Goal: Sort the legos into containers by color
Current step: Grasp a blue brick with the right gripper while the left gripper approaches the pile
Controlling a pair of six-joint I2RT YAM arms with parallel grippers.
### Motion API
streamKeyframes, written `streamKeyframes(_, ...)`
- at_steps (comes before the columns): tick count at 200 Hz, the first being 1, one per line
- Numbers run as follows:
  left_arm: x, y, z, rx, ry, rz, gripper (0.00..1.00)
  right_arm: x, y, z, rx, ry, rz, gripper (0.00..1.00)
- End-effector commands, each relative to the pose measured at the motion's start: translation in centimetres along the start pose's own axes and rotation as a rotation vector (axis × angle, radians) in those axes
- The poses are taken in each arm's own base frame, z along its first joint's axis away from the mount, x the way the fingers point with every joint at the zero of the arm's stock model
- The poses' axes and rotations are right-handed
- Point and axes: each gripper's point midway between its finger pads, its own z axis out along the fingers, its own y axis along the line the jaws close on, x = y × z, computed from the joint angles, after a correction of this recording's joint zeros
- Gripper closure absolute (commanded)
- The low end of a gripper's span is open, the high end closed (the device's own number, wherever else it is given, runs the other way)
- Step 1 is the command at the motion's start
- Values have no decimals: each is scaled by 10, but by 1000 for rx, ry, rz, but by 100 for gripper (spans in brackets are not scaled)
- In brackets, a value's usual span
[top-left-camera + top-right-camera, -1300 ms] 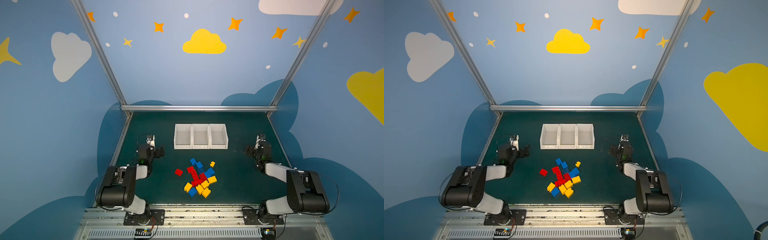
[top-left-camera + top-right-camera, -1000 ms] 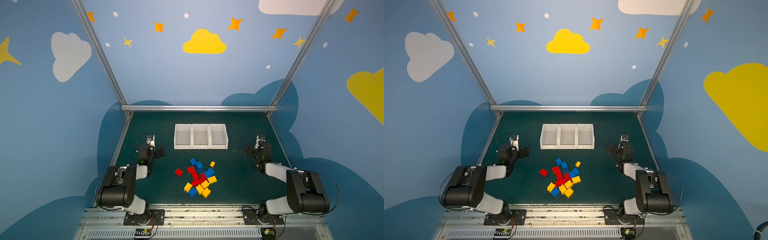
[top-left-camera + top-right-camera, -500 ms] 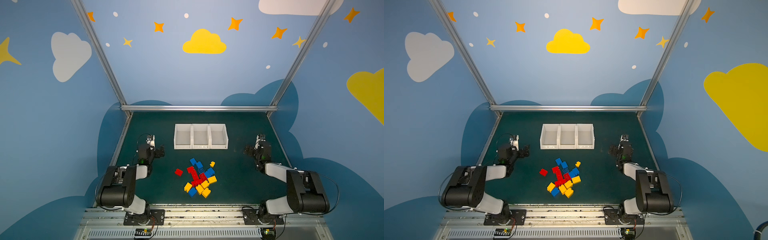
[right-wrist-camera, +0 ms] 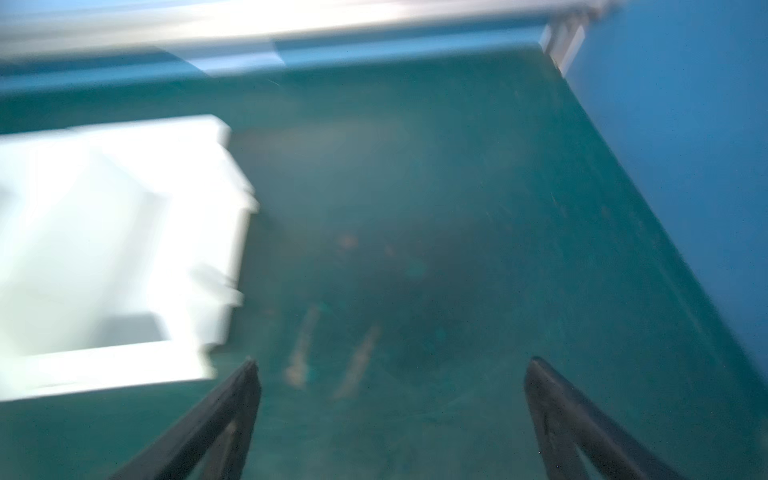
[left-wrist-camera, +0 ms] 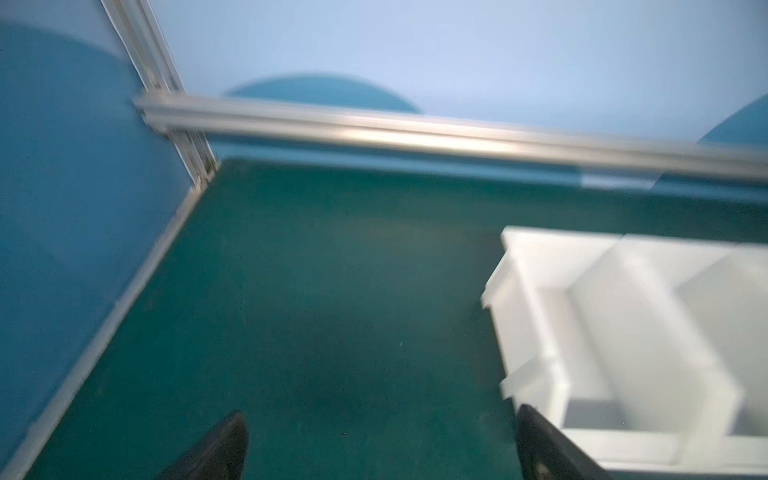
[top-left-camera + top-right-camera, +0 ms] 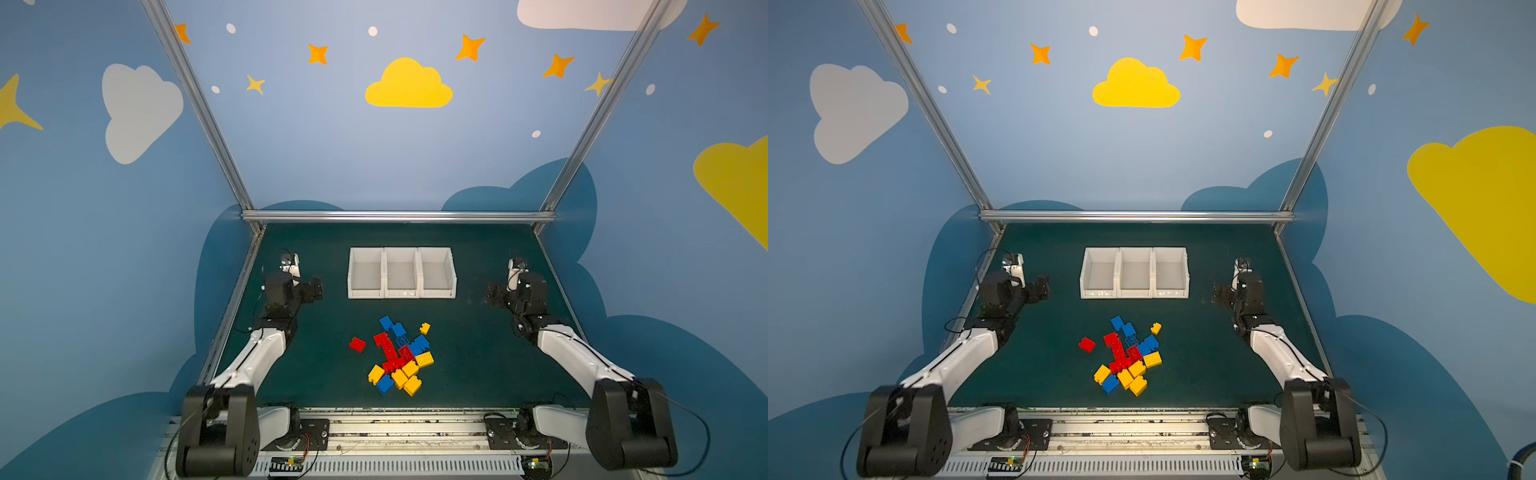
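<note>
Two arms: we see both folded low over the mat point(image 6: 332, 365), elbows back at the near rail, forearms running away from the camera, wrists turned inward toward the bins.
Left arm: we see its white forearm point(image 6: 257, 357) rise from the near left corner; the left gripper point(image 6: 316, 287) sits just left of the bins, apart from them.
Left gripper state: in the left wrist view we see its two dark fingertips point(image 5: 226, 440) spread wide with only bare mat between them; it carries nothing.
Right arm: we see its forearm point(image 6: 577, 357) mirror the left one; the right gripper point(image 6: 491, 294) sits just right of the bins, apart from them.
Right gripper state: in the right wrist view, though blurred, we see the fingers point(image 4: 552, 399) wide apart over bare mat; nothing is gripped.
Bins: we see three white bins point(image 6: 402, 272) side by side near the far middle of the mat, showing nothing inside in both top views.
Legos: we see the red, blue and yellow pile point(image 6: 399, 357) on the mat nearer the camera than the bins, between the two arms, well apart from both grippers.
Stray red lego: we see one point(image 6: 357, 344) just left of the pile.
Stray yellow lego: we see a small one point(image 6: 424, 328) at the pile's far right edge.
</note>
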Motion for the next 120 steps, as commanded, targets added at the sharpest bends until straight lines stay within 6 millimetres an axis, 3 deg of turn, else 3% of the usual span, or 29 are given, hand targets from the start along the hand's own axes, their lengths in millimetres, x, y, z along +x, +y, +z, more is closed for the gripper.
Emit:
streamKeyframes(1,61,-22,-29,84,255,-104,1,24,37,-31,-110,215,-7,1)
streamKeyframes(28,86,-55,-54,177,327,-150,1,50,88,-57,-185,378,-46,2)
streamKeyframes(63,106,-78,-73,229,366,-201,1,101,137,-77,-202,571,-70,4)
streamKeyframes(101,117,-80,-80,224,406,-192,1,135,208,-76,-284,650,-153,9)
streamKeyframes(120,124,-82,-82,230,424,-213,1,145,230,-67,-247,736,-147,14)
